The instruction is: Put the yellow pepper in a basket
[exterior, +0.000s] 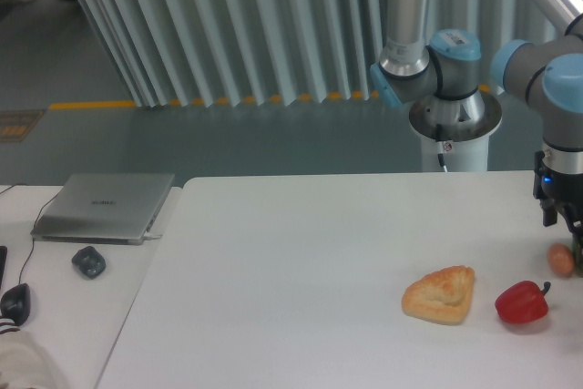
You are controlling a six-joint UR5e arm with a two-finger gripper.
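A white table (pixel 301 252) fills most of the view, and the UR5e arm (pixel 455 61) is seen rising behind its far edge, bending across to the right border. The gripper (pixel 569 225) is found at the far right, hanging well above the table, cut off in part by the picture's edge; whether its jaws are apart or together cannot be told.

Far to the gripper's left, on a separate lower surface, a closed silver laptop (pixel 105 207) is laid flat. Below and left of the gripper, a golden-brown triangular pastry (pixel 441 294) is set on the table, and just beside it, nearer the gripper, a red bell pepper (pixel 523 302) is lying with its stem pointing up and right. Under the gripper, a small pinkish-brown rounded object (pixel 560 260) is seen; what it is cannot be made out. A dark crumpled lump (pixel 88 262) is placed in front of the laptop, and a black computer mouse (pixel 15 301) with its cable is seen at the left border.

The yellow pepper and the basket are not visible in this view.
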